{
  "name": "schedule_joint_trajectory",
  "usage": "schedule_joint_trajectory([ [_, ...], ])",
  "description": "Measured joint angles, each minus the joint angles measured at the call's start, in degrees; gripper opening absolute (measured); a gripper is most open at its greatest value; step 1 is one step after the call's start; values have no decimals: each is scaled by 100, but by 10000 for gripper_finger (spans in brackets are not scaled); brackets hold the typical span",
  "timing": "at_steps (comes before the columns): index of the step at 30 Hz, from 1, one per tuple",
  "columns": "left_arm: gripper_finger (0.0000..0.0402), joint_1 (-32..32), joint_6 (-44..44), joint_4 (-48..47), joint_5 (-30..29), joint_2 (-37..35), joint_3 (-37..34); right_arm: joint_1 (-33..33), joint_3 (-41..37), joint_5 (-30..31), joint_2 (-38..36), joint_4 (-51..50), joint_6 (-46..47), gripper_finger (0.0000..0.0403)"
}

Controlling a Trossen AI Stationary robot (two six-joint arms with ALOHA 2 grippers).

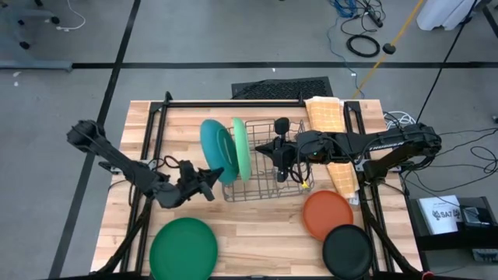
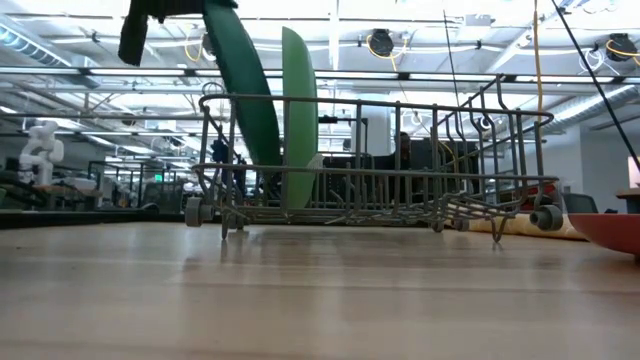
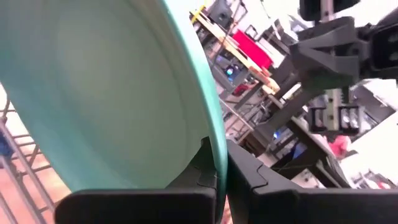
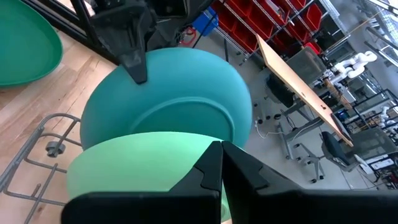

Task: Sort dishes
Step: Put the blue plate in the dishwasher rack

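Teal plate (image 1: pixel 213 149) is standing on edge at the left end of the wire rack (image 1: pixel 268 183), w/ my left pincer (image 1: pixel 208 181) clamped on its rim. In the left wrist view the two dark fingers (image 3: pixel 249 180) are pinching the plate's edge, so I'm reading that as gripping, not released yet. Light green plate (image 1: pixel 240 148) is standing upright just beside it, one slot further in. My right pincer (image 1: pixel 278 159) is sitting over the rack right next to that plate; in the right wrist view the fingers (image 4: pixel 211 168) are looking closed together at the green rim, but I can't tell if they're actually pinching it or just shut in front of it.

Progress, as I'm judging it: approx 2 of 5 in the rack, and one of those is not let go yet. Left to do: dark green plate (image 1: pixel 184 248) lying flat on the counter (image 1: pixel 257 233) at the front left, well apart from the rack; orange plate (image 1: pixel 328 215) flat at the front right, and black plate (image 1: pixel 347 251) just in front of it, overlapping its edge. Both small ones are lying nearer my right arm, the dark green one nearer my left. Yellow-orange cloth (image 1: pixel 327 117) is lying behind and beside the rack, under the right arm.
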Motion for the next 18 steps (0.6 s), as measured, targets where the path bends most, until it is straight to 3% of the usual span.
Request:
schedule_joint_trajectory([
  [13,12,95,-133,101,-179,470,5,0,0,0,-2,-1,0,3],
  [18,12,103,612,486,-122,374,5,0,0,0,-2,-1,2,3],
])
